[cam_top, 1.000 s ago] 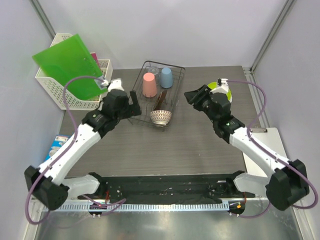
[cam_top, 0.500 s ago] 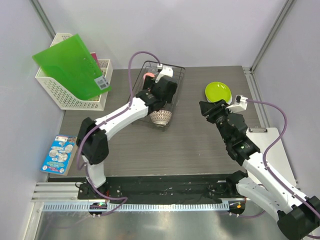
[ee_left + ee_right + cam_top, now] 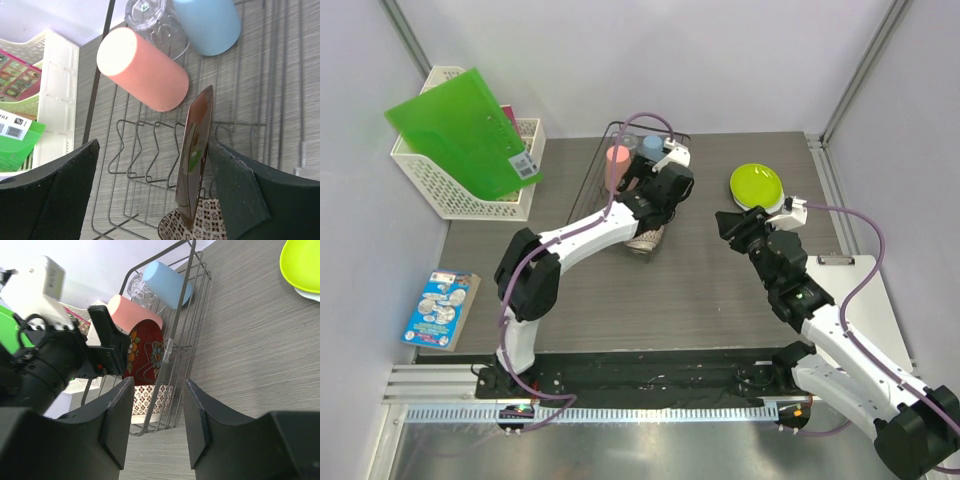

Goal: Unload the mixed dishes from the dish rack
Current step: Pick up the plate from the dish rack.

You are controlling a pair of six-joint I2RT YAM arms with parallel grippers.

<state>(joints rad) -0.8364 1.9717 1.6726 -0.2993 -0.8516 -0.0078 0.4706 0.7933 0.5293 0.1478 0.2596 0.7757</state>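
Note:
The black wire dish rack stands at the table's middle back. It holds a pink cup, a light blue cup, a red patterned plate standing on edge and a white bowl with reddish pattern. My left gripper is open over the rack, its fingers on either side of the red plate, the right finger close to it. My right gripper is open and empty above the table, right of the rack. The yellow-green plate lies at the back right on the pale plate.
A clear glass lies in the rack's far end. A white lattice basket with a green folder stands at the back left. A blue packet lies at the left edge. A white board lies at the right.
My left arm has swung from the rack's left side over the rack, its open jaws now on either side of the red plate. My right gripper has left the yellow-green plate and pulled back.

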